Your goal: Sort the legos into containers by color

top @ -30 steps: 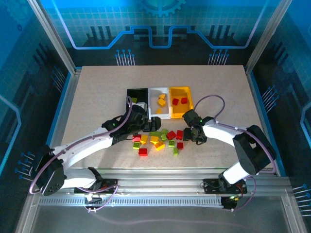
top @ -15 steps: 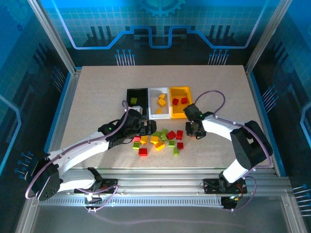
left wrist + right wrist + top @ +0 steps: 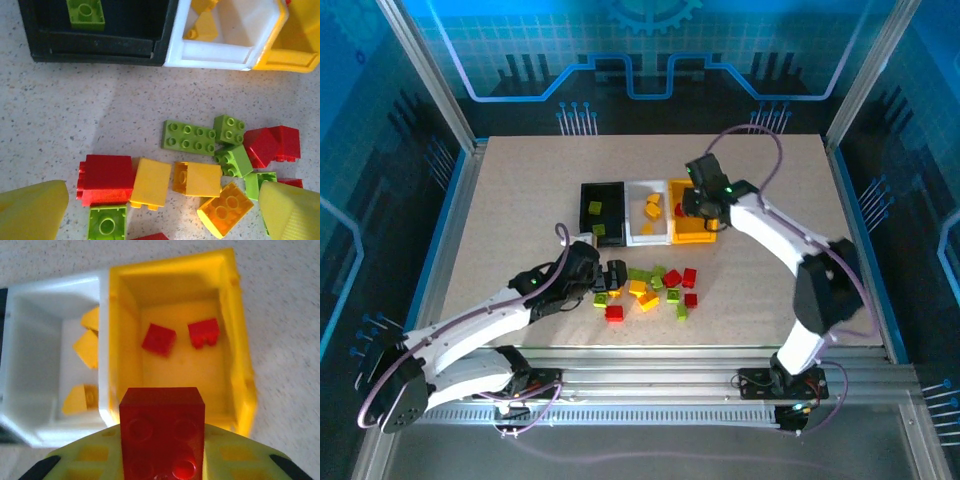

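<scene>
My right pincer (image 3: 694, 205) has swung from the pile up over the yellow bin (image 3: 243, 375), clamped on a red brick (image 3: 162, 432) above the bin's near wall. My left pincer (image 3: 160, 212) has pulled back and hangs with jaws apart over the loose legos (image 3: 200, 165) on the bench (image 3: 75, 110). The brick hides my right fingertips. The yellow bin holds two red pieces, the white bin (image 3: 30, 340) three yellow-orange, and the black bin (image 3: 100, 42), cut off by the frame edge, green.
</scene>
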